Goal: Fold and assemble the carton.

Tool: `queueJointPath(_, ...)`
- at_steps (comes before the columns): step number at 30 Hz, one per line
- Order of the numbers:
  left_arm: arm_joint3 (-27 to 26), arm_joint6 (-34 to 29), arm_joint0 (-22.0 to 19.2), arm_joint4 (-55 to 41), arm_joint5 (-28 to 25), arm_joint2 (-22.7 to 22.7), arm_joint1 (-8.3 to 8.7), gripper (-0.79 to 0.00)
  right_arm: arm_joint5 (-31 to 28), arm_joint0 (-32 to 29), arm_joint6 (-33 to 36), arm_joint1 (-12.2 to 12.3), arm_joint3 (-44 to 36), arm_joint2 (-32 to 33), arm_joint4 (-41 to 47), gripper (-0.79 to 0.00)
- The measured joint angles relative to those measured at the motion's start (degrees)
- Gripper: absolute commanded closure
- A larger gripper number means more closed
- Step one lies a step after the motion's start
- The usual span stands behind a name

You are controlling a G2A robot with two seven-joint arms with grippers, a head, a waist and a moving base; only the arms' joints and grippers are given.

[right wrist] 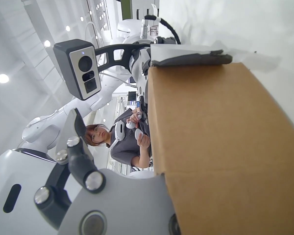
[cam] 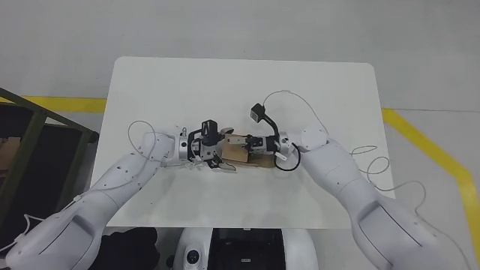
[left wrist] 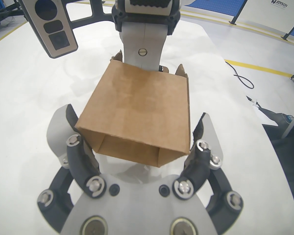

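Note:
A small brown carton [cam: 244, 155] lies on the white table [cam: 300, 82] near its middle, between my two grippers. In the left wrist view the carton [left wrist: 139, 103] is an open-ended tube. My left gripper [left wrist: 134, 121] is open, its fingers [left wrist: 63, 123] standing either side of the tube's near end. My right gripper [left wrist: 143, 54] is at the far end, partly hidden behind the carton. In the right wrist view the carton [right wrist: 223, 135] covers one finger. The other finger [right wrist: 73, 125] stands well clear of the cardboard, so this gripper is open.
A thin cable [cam: 289, 97] loops over the table behind the right arm, and more cable [cam: 379, 169] hangs off the right edge. A dark green frame [cam: 30, 142] stands left of the table. The table's back half is bare.

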Motion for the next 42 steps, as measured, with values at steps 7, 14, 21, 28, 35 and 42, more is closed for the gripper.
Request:
queueJointPath(7, -0.03, -0.44, 0.25, -0.23, 0.32, -0.37, -0.08, -0.785, 0.74, 0.54, 0.74, -0.16, 0.63, 0.21, 0.36, -0.785)
queueJointPath(14, 0.51, -0.83, 0.44, -0.55, 1.03, -0.67, -0.25, -0.785, 0.56, -0.28, 0.56, 1.43, -2.43, 1.68, -0.59, -0.785)
queueJointPath(21, 0.92, -0.67, 0.54, -0.39, 0.95, -0.90, -0.34, -0.785, -0.63, -3.08, -0.62, 3.40, -7.06, 3.89, 0.28, -0.785)
queueJointPath(28, 0.84, -0.83, 0.56, -0.18, 0.69, -0.97, -0.46, -0.785, 0.10, -3.76, 0.10, 3.11, -7.00, 4.57, 4.23, -0.785)
queueJointPath(35, 1.12, -0.53, 0.47, 0.03, 0.01, -1.25, -0.45, -0.776, 0.74, -2.46, 0.74, 1.45, -3.64, 3.04, 4.74, -0.785)
queueJointPath(42, 1.05, -0.66, 0.60, 0.02, -0.04, -1.58, -0.46, -0.776, 1.46, -1.22, 1.46, 0.68, -1.57, 2.09, 3.04, -0.785)
